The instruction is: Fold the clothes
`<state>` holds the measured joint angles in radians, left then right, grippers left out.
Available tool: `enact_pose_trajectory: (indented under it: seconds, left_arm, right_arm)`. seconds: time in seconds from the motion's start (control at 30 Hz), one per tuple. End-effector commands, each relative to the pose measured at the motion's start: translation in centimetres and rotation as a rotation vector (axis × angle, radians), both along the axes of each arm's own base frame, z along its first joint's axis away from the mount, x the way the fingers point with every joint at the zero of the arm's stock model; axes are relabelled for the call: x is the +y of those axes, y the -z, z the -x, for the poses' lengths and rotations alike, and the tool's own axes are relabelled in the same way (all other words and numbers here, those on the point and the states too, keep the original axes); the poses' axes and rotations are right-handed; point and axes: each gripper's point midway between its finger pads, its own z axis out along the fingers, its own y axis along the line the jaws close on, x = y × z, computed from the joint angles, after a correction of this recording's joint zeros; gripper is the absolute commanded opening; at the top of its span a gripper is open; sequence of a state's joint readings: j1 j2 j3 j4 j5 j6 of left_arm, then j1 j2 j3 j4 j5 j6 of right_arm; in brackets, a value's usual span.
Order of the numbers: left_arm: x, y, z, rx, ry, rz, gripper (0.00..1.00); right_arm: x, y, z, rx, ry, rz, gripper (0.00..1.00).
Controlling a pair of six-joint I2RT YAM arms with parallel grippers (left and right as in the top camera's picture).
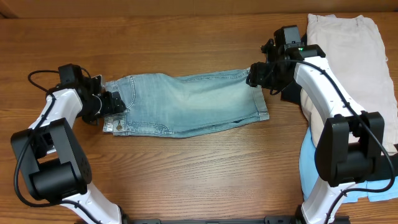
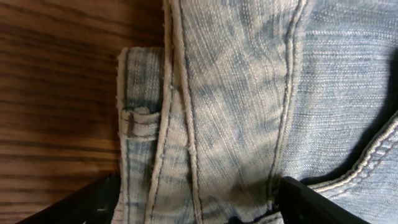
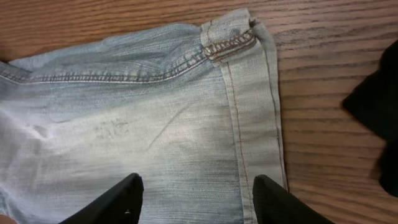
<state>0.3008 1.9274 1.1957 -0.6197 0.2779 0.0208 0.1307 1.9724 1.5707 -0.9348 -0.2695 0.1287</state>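
Observation:
The faded light-blue denim shorts (image 1: 186, 102) lie flat across the middle of the table, waistband to the left and hemmed leg to the right. My left gripper (image 1: 111, 102) is at the waistband end. In the left wrist view its fingers (image 2: 193, 208) are spread wide with the denim seams (image 2: 236, 93) between them. My right gripper (image 1: 256, 76) is at the hem's far corner. In the right wrist view its fingers (image 3: 196, 199) are spread open over the hemmed leg (image 3: 249, 112). Neither gripper is closed on the cloth.
Beige shorts (image 1: 354, 56) lie at the back right. A black garment (image 1: 291, 93) lies beside the right arm and also shows in the right wrist view (image 3: 373, 106). A sky-blue garment (image 1: 311, 168) lies at the front right. The wooden table (image 1: 186, 180) shows in front.

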Motion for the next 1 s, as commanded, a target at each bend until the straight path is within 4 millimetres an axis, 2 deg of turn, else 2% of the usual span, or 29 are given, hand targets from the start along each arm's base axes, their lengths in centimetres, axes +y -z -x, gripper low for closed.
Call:
enact_pose_trajectory:
  seconds: [0.0, 0.03, 0.17, 0.33, 0.43, 0.53, 0.67, 0.97]
  left_arm:
    - [-1.6, 2.9, 2.4, 0.088, -0.022, 0.045, 0.76]
    - [-1.7, 3.1, 2.5, 0.090, -0.029, 0.048, 0.73]
    - [-2.3, 3.3, 2.4, 0.085, -0.022, 0.047, 0.40]
    - [-2.3, 3.2, 2.0, 0.072, -0.017, 0.044, 0.15]
    - [-2.1, 2.7, 1.5, 0.061, -0.018, 0.041, 0.04]
    - [-1.7, 1.4, 0.6, 0.047, -0.017, 0.032, 0.04]
    - [-0.5, -1.6, -1.1, 0.037, -0.027, -0.004, 0.04]
    - [1.2, -11.4, -4.4, -0.018, -0.014, -0.070, 0.04]
  right_arm:
    - [-0.1, -1.3, -0.6, -0.044, -0.002, 0.004, 0.58]
    - [-0.1, -1.3, -0.7, -0.045, -0.002, 0.003, 0.57]
    - [-0.1, -1.3, -0.7, -0.047, -0.001, 0.003, 0.54]
    - [-0.1, -1.3, -0.6, -0.041, -0.002, 0.003, 0.51]
    - [-0.1, -1.2, -0.4, -0.033, -0.002, 0.003, 0.49]
    - [-0.1, -1.2, -0.2, -0.024, 0.000, 0.000, 0.49]
    - [0.0, -1.2, 0.1, -0.010, -0.001, -0.008, 0.45]
    - [1.5, -0.9, 1.2, 0.047, 0.021, -0.079, 0.31]
